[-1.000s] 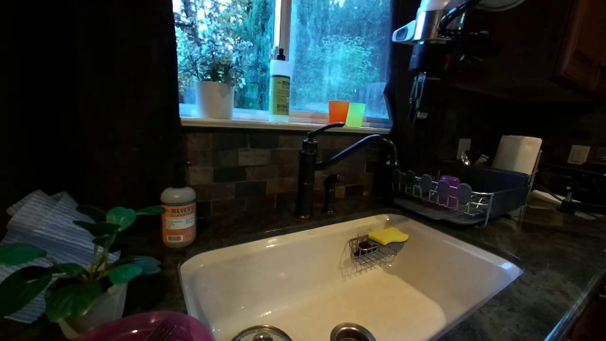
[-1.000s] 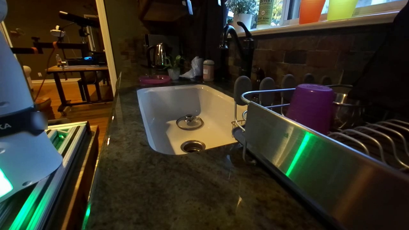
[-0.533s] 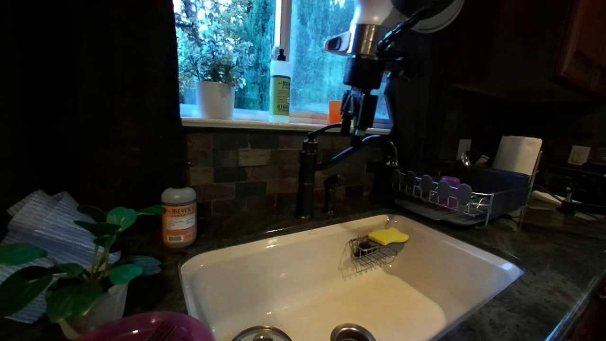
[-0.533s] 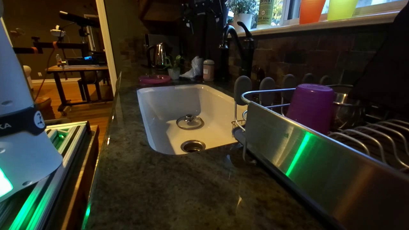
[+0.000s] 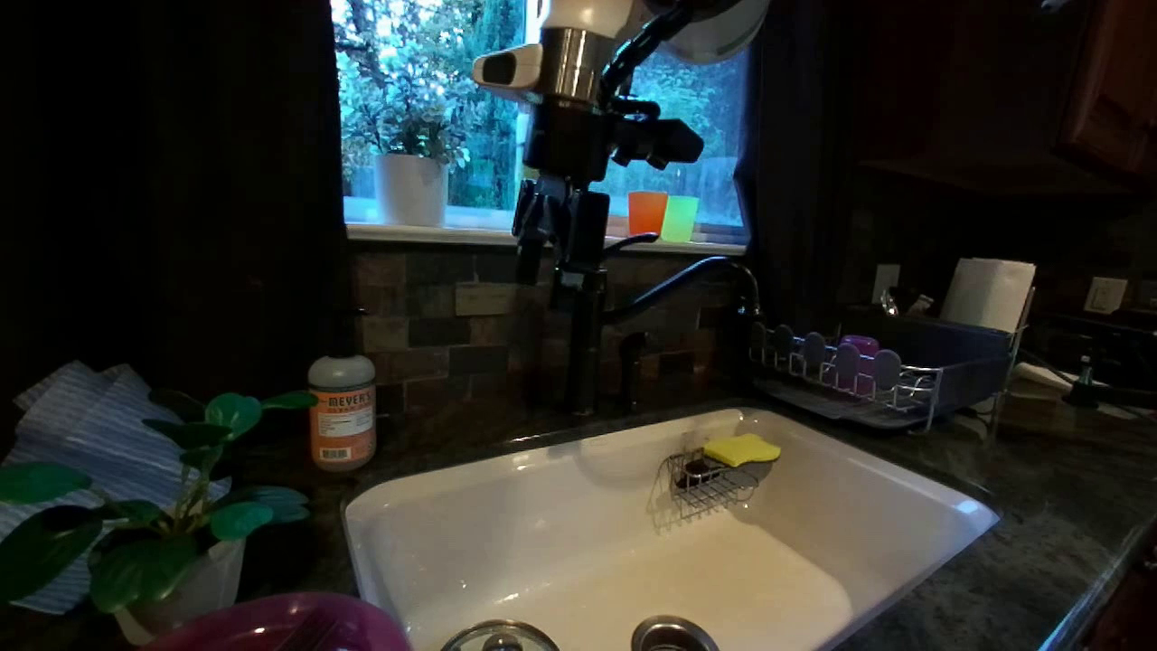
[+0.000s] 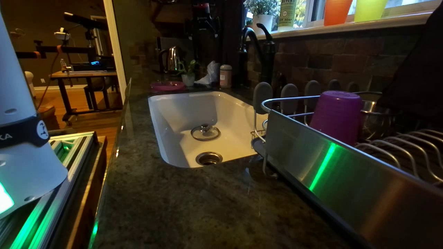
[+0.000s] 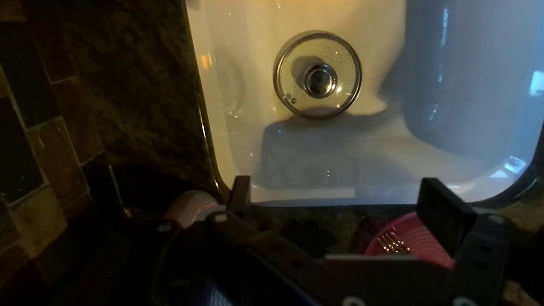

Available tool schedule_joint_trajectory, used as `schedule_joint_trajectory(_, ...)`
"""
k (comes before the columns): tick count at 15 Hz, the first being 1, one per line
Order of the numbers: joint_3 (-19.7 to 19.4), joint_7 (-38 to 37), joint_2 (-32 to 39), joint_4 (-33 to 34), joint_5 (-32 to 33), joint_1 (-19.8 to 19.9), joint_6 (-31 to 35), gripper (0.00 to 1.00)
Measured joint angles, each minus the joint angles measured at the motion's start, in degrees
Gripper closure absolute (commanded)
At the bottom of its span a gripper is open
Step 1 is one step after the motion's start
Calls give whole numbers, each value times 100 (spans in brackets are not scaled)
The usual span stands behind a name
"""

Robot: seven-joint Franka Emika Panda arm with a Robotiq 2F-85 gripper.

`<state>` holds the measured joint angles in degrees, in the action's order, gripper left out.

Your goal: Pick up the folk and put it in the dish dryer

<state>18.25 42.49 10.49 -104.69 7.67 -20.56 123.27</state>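
Observation:
The fork [image 7: 394,243] lies on a pink-purple plate [image 7: 431,244] on the counter beyond the sink's end; its tines show in the wrist view and its handle is hidden by my gripper. In an exterior view the fork [image 5: 310,630] is dark on the plate [image 5: 380,624]. The dish dryer [image 5: 972,369], a wire rack with grey sides and prongs, stands at the sink's opposite end; its steel side [image 6: 311,155] shows large in an exterior view. My gripper [image 7: 335,187] is open and empty, high above the sink's edge. It also shows in both exterior views [image 5: 549,280] [image 6: 203,34].
A purple cup [image 6: 335,117] stands in the rack. The white sink [image 5: 542,515] holds a glass lid [image 7: 319,80] and a wire caddy with a yellow sponge [image 5: 741,449]. The black faucet [image 5: 587,362], a soap bottle [image 5: 342,416] and a plant [image 5: 181,470] stand around it.
My arm has swung away from the rack's end, past the faucet, towards the plate's end of the sink. The gripper has come lower. Fork, plate and rack have not moved.

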Motion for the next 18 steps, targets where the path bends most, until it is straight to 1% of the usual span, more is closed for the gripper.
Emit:
schedule_joint_trajectory(5,-11,99,36,82,0,38,-16,0)
schedule_joint_trajectory(8,90,147,134,174,54,10,41,0)
schedule_joint_trajectory(12,385,140,496,446,92,-209,200,0)
schedule_joint_trajectory(14,584,187,745,585,39,-337,471,0)
schedule_joint_trajectory(16,789,385,1056,744,-83,-441,762,0)
schedule_joint_trajectory(18,1001,742,1426,949,-268,-495,967,0)
